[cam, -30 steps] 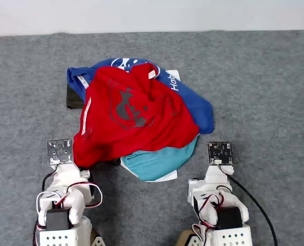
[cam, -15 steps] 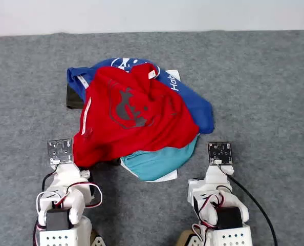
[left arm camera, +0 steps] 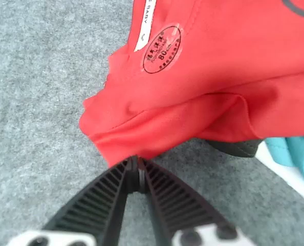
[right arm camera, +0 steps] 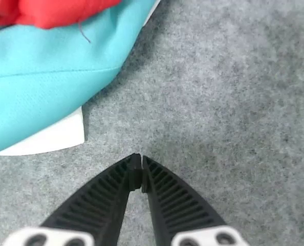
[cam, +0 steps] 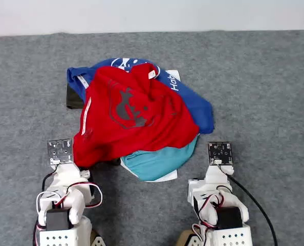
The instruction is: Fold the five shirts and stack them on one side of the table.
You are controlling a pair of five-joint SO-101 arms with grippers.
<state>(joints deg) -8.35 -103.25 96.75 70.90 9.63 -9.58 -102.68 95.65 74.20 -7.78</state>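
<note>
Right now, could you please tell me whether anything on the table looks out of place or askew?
Nothing looks damaged, but the shirts sit unfolded in one crumpled heap: the red shirt on top, askew, over the blue shirt, with the teal shirt, a white shirt and a dark garment poking out underneath.

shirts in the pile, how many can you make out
5: red shirt on top; blue shirt under it, far side; teal shirt poking out, near side; white shirt edge beneath the teal; dark shirt peeking out beside the blue. Most are largely covered.

black shirt (cam: pixel 71 97) mostly buried, white shirt (cam: pixel 167 177) likewise
</note>
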